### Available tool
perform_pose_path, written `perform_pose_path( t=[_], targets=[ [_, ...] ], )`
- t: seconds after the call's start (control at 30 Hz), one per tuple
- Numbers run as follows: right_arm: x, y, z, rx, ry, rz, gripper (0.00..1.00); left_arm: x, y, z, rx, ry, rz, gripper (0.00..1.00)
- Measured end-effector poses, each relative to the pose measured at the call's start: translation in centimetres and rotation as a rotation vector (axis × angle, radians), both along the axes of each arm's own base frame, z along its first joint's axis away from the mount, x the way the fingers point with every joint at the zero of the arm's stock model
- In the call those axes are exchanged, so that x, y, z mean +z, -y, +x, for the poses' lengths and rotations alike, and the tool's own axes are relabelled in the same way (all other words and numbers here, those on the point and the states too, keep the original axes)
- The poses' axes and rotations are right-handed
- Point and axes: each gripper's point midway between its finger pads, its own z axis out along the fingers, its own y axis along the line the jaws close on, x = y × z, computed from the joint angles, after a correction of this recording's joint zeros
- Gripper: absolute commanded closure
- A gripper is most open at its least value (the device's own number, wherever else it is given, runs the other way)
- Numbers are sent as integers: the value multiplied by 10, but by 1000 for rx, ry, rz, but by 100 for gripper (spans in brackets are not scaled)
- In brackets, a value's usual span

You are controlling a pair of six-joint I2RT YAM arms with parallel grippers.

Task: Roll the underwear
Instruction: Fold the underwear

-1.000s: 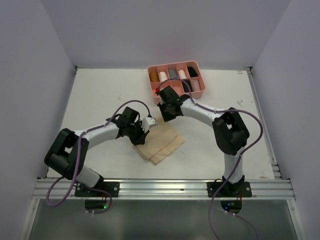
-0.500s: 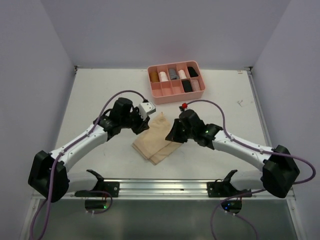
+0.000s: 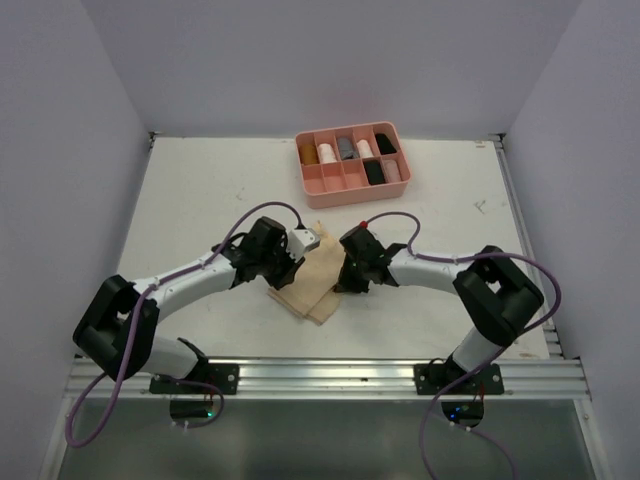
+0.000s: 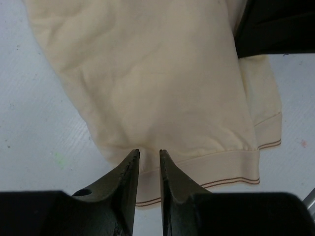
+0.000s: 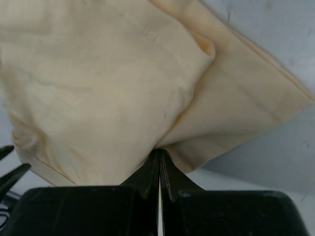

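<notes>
A pale tan underwear (image 3: 313,292) lies folded on the white table between my two arms. In the left wrist view the underwear (image 4: 157,83) fills the frame, its striped waistband toward me. My left gripper (image 4: 148,153) stands narrowly open, its tips over that waistband edge (image 3: 292,272). My right gripper (image 5: 158,153) is shut on a fold of the underwear (image 5: 98,88) at its right side, and the cloth bunches toward the tips. From above, the right gripper (image 3: 338,283) sits against the cloth's right edge.
A rigid pink divided tray (image 3: 345,193) stands at the back centre, holding several rolled garments. The black right gripper body (image 4: 275,24) shows at the top right of the left wrist view. Grey walls close the table at left and right.
My right arm came from beside the tray down to the cloth's right edge. The left jaws parted slightly. The cloth's right side now lies drawn inward.
</notes>
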Motion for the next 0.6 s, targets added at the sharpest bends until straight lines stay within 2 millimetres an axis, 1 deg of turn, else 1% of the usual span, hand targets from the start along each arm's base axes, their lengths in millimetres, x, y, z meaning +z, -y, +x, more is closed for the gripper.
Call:
perform_pose_path(
  t=[0.07, 0.17, 0.23, 0.3, 0.37, 0.4, 0.47, 0.53, 0.6],
  targets=[
    [1, 2, 20, -6, 23, -5, 100, -2, -1, 1, 18, -4, 7, 73],
    [6, 9, 52, -17, 64, -13, 100, 6, 1, 7, 34, 12, 0, 71],
    [16, 13, 66, -27, 95, -2, 100, 15, 6, 12, 42, 25, -18, 70],
    [33, 11, 70, -36, 128, 40, 100, 24, 11, 14, 41, 39, -39, 69],
    [55, 9, 59, -45, 158, 113, 98, 32, 17, 13, 38, 45, -60, 67],
    [67, 8, 51, -51, 176, 158, 98, 36, 21, 11, 34, 47, -70, 65],
    [85, 5, 34, -57, 206, 235, 98, 42, 30, 7, 23, 43, -90, 64],
    [93, 2, 15, -58, 210, 296, 98, 46, 42, -2, 15, 25, -114, 62],
    [85, -2, 2, -54, 176, 318, 98, 47, 52, -11, 8, 4, -127, 62]
  ],
)
